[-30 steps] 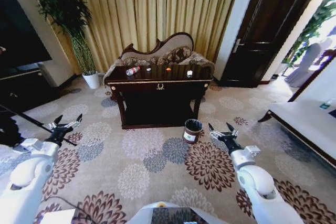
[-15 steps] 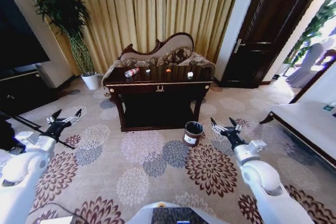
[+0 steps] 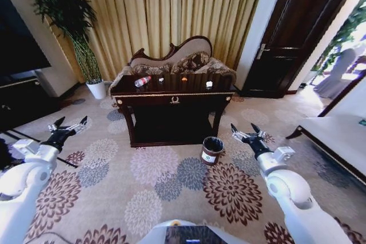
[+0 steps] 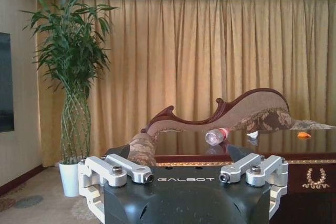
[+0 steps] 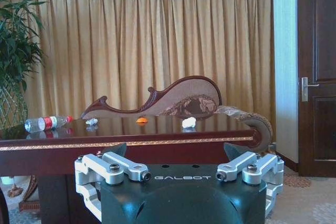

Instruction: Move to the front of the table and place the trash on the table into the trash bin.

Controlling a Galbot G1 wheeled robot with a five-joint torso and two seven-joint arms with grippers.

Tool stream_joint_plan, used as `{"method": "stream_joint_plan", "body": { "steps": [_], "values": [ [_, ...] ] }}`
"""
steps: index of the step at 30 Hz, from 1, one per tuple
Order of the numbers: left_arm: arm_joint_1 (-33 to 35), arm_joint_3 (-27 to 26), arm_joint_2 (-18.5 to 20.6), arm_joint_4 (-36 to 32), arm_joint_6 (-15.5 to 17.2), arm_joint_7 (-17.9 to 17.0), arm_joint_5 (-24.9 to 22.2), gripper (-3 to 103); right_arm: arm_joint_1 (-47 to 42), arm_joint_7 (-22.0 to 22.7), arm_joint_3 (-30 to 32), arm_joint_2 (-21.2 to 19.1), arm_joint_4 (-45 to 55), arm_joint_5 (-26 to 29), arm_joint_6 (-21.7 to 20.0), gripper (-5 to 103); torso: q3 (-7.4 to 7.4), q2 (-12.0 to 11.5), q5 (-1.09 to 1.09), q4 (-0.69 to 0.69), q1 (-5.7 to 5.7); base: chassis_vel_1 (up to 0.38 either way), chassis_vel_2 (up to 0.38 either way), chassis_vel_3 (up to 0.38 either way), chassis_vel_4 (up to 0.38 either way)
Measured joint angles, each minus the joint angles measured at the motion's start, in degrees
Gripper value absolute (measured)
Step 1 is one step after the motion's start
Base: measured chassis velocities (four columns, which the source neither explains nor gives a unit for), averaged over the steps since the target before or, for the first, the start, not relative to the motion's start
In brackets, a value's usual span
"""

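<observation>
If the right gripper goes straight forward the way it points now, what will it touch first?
Probably the table. The right gripper, open and empty, points at the table's front edge in its wrist view, with bare carpet between them. The trash bin stands lower and to its left, likely off that line, though depth is unclear.

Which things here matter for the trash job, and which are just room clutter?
Job: table; bottle; white scraps; orange piece; trash bin; left hand and right hand, both open.
Clutter: sofa; potted plant; door.
</observation>
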Motion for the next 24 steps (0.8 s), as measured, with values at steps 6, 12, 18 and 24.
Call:
{"method": "stream_joint_plan", "body": {
  "steps": [6, 12, 18, 24],
  "values": [
    [0.0, -0.1, 0.5, 0.0, 0.1, -0.2, -0.2, 100, 0.6, -0.4, -0.4, 0.4, -0.6, -0.2, 0.0, 100, 0.00, 0.0, -0.01, -0.01, 0.00, -0.188, 0.154, 0.177, -0.162],
    [-0.1, 0.0, 0.6, 0.1, 0.2, -0.2, -0.2, 100, 0.8, -0.9, -0.7, 0.6, -1.3, -0.4, 0.1, 100, 0.01, 0.0, 0.00, 0.00, 0.01, -0.197, 0.200, 0.217, -0.201],
    [0.1, 0.2, 0.1, 0.2, 0.1, -0.2, 0.0, 100, 1.1, -1.3, -1.0, 0.5, -1.6, -0.4, 0.1, 100, 0.01, 0.0, 0.00, 0.00, 0.01, -0.209, 0.207, 0.191, -0.210],
    [0.1, 0.2, 0.0, 0.1, 0.1, -0.3, -0.1, 100, 1.3, -1.7, -1.2, 0.6, -1.7, -0.4, 0.1, 100, 0.00, 0.0, -0.02, -0.01, 0.00, -0.198, 0.207, 0.195, -0.214]
  ]
}}
